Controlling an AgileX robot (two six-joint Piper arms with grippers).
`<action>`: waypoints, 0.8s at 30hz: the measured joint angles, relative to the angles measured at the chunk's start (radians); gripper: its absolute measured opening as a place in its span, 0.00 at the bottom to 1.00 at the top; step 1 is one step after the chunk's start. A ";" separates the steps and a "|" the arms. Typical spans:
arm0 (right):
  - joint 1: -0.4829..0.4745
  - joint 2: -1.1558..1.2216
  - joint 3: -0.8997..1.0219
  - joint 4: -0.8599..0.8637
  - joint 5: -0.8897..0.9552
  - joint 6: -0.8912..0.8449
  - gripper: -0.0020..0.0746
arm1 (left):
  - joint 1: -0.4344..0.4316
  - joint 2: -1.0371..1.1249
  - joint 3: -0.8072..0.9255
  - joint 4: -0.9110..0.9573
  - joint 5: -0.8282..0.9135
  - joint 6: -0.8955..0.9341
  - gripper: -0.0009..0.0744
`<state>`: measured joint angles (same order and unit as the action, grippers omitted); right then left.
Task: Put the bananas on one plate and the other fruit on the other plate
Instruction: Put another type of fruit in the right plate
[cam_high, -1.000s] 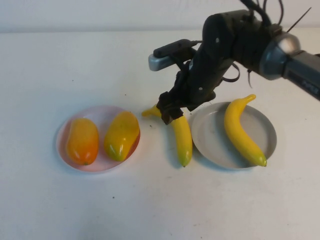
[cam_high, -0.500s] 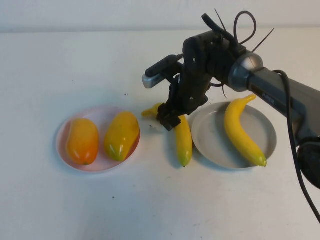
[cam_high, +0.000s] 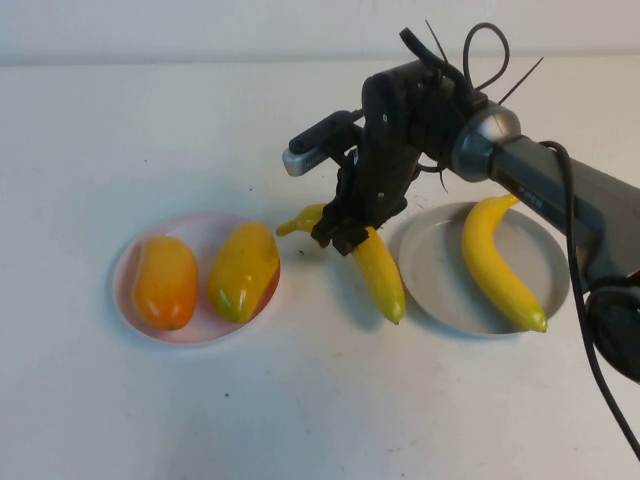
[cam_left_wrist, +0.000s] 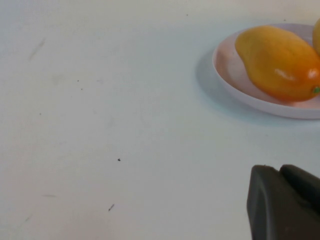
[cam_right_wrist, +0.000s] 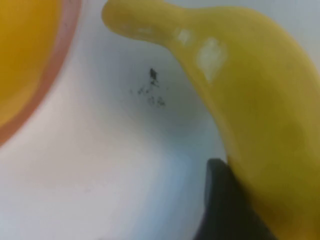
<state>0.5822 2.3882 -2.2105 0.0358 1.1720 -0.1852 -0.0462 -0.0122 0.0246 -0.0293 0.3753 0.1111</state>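
White table (cam_high: 90, 120), seen from above, bearing two plates; the pale pink plate (cam_high: 128, 262) on the robot's left already holds both oval fruits, the orange one (cam_high: 165, 282) and the yellow one (cam_high: 243, 270), side by side, so that half of the sorting reads as finished. The grey-blue plate (cam_high: 440, 290) on the right holds one banana (cam_high: 497, 265) lying along it; compared with a second ago this plate and its banana sit a little further to the right, apparently nudged. The second banana (cam_high: 381, 276) lies on the table between the two plates, just beside the grey-blue rim; its free end has swung toward that plate within the last second, whereas it previously pointed straight toward the camera; judged from this, the banana is being gripped and turned, and only its transfer onto the grey-blue plate remains.

Right arm reaching in from the right edge, forearm sloping down across the grey-blue plate, wrist bent so that the right gripper (cam_high: 343, 232) points down at the banana's stem end; the jaws have narrowed from wide open and now straddle the fruit; the right wrist view shows one dark finger (cam_right_wrist: 225, 200) pressed against the yellow skin, so the grasp appears to be closing on the second banana rather than fully settled. Left gripper (cam_left_wrist: 285, 202) parked low over bare table, near the pink plate, jaws clenched and empty.
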 joint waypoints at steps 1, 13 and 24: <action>0.000 0.000 -0.022 0.000 0.018 0.002 0.44 | 0.000 0.000 0.000 0.000 0.000 0.000 0.01; 0.000 -0.165 -0.124 -0.071 0.073 0.226 0.44 | 0.000 0.000 0.000 0.000 0.000 0.000 0.01; -0.058 -0.469 0.153 -0.099 0.076 0.355 0.44 | 0.000 0.000 0.000 0.000 0.000 0.000 0.01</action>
<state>0.5245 1.9191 -2.0575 -0.0632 1.2483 0.1703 -0.0462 -0.0122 0.0246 -0.0293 0.3753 0.1111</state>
